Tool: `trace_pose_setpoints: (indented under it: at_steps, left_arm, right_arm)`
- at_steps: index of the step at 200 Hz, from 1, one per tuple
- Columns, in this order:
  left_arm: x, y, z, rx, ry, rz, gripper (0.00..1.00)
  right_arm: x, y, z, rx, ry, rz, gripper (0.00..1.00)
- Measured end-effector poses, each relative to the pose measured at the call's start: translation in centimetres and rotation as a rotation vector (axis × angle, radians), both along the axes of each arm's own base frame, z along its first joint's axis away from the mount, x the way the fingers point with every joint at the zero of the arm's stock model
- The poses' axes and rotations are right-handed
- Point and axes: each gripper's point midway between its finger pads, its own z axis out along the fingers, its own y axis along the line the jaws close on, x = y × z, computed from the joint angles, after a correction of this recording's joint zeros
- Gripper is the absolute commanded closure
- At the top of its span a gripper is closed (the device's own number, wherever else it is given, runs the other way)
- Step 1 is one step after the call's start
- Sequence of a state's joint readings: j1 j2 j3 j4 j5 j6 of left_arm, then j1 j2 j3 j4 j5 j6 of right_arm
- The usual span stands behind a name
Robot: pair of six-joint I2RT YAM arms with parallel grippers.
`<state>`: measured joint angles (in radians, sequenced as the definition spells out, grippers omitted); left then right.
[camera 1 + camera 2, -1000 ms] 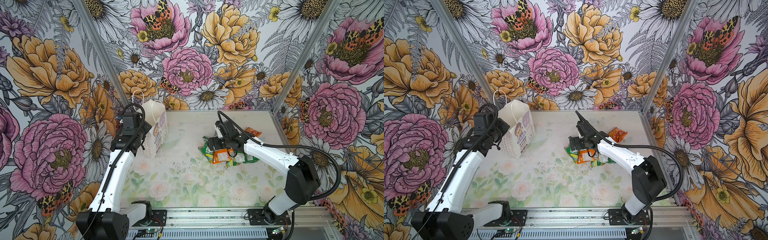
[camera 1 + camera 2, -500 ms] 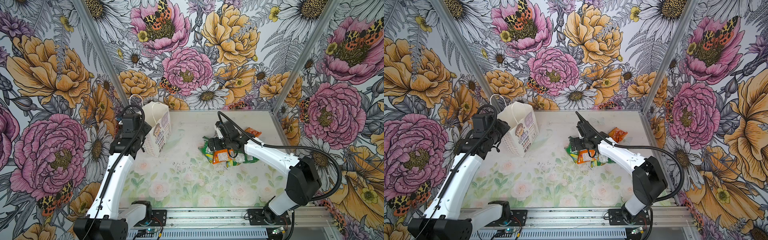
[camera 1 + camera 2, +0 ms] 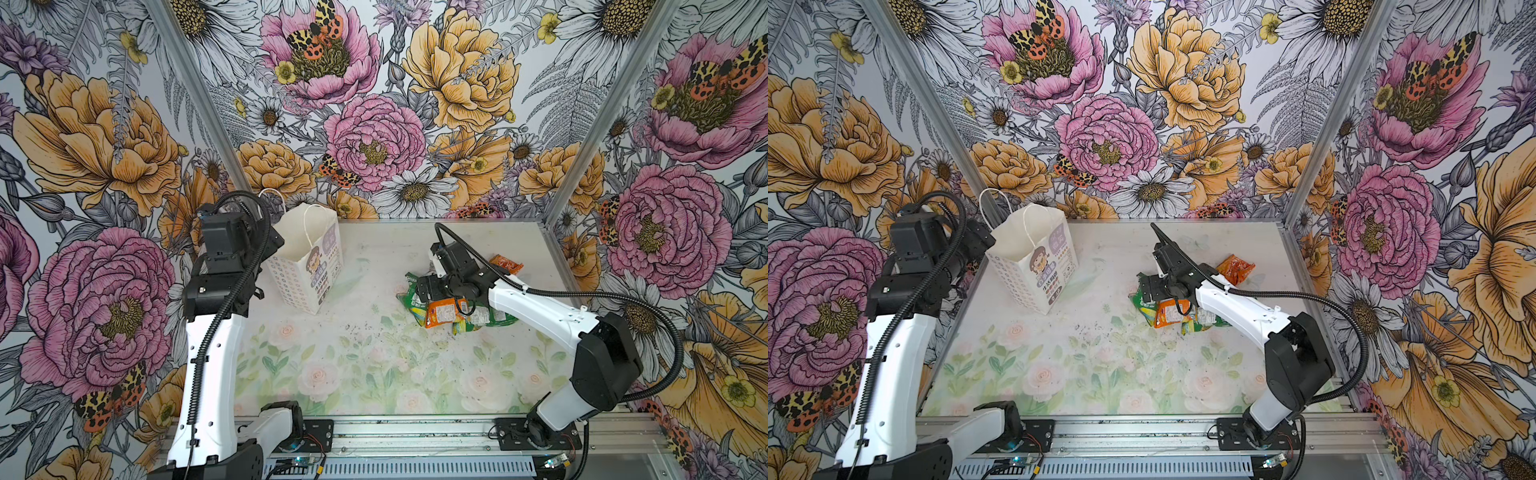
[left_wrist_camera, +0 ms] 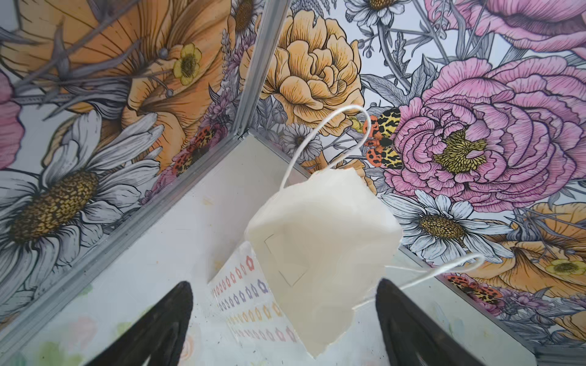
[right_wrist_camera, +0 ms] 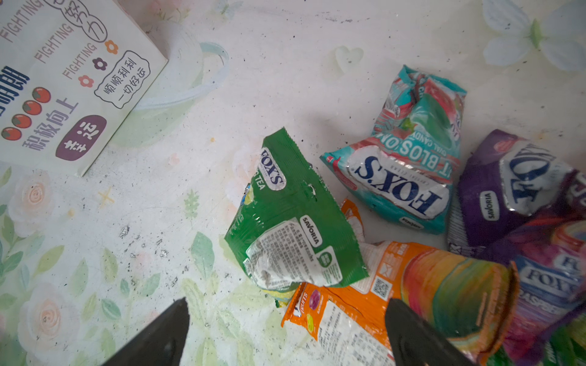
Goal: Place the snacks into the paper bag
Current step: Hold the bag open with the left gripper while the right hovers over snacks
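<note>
- Left end effector [image 4: 284,285]: the fingers [image 4: 165,323] are standing wide apart and gripping nothing.
- In the left wrist view the open top edge of the paper bag [image 4: 317,237] is sitting in the gap between the two fingers. No contact with either finger is showing. One cord handle [image 4: 477,256] is trailing close past one finger; I cannot tell whether it is touching.
- In both top views the left end effector [image 3: 272,240] [image 3: 980,237] is hanging at the bag's rim, on the side facing the left wall.
- The paper bag [image 3: 307,266] [image 3: 1034,266] is standing on the counter [image 3: 374,365] near the back left corner. Its mouth is gaping upward and its cartoon face is turning toward the middle.
- Right end effector [image 5: 287,301]: the fingers are spreading wide, with nothing clamped.
- It is hovering low over the near edge of the snacks [image 3: 453,311] [image 3: 1179,316], which are lying in a heap right of centre, well apart from the bag.
- In the right wrist view the orange packet [image 5: 412,285] is lying partly between the fingers, with one fingertip over it; contact cannot be told. The green packet [image 5: 295,228] is lying just beyond the gap, overlapping the orange one.
- The teal packet [image 5: 409,164] and purple packet [image 5: 507,190] are lying farther out.
- A lone orange packet [image 3: 505,262] [image 3: 1235,268] is lying apart, behind the right arm.
</note>
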<state>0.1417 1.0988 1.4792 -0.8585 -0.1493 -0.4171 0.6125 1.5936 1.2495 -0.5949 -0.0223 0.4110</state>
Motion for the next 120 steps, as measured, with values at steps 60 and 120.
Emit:
trace_pose_setpoints:
  at_steps: [60,120]
  left_arm:
    - [2.8,-0.1,-0.8,0.114,0.075,-0.242,0.01]
    - [6.4,1.0,-6.1,0.081,0.205,-0.385,0.01]
  right_arm:
    - [0.9,0.9,0.0,0.024,0.016,-0.025,0.02]
    - [1.0,1.5,0.0,0.043,0.030,-0.046,0.02]
